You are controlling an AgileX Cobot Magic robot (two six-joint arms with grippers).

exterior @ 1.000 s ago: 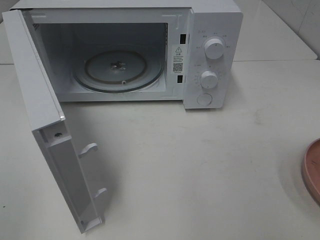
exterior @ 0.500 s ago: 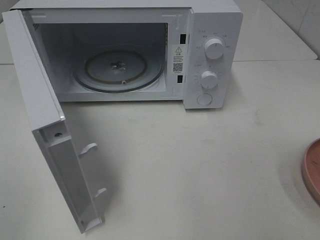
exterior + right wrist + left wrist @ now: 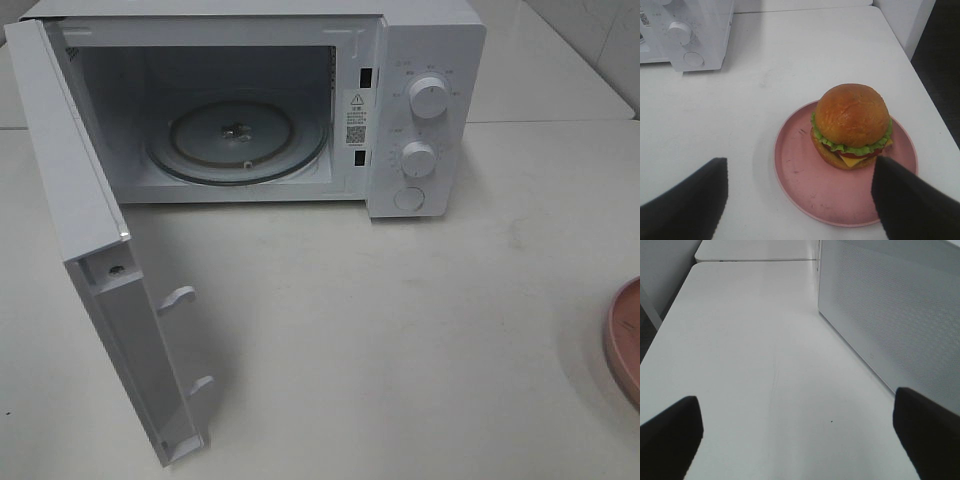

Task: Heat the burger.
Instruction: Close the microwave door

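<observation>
The burger [image 3: 851,125], with a shiny golden-brown bun, green lettuce, tomato and cheese, sits on a pink plate [image 3: 805,175] in the right wrist view. My right gripper [image 3: 800,200] is open above the plate, its dark fingers [image 3: 685,200] wide apart on either side, touching nothing. In the high view only the plate's rim [image 3: 626,340] shows at the right edge and the burger is out of frame. A white microwave [image 3: 425,110] stands at the back with its door [image 3: 95,250] swung open and its glass turntable [image 3: 238,140] bare. My left gripper [image 3: 800,440] is open over bare table beside the microwave's perforated side [image 3: 890,315].
The white table [image 3: 400,330] stretches between the microwave and the plate. The open door juts toward the front left. Two round knobs [image 3: 430,96] and a button sit on the microwave's right panel. The table's right edge [image 3: 920,75] runs close beside the plate.
</observation>
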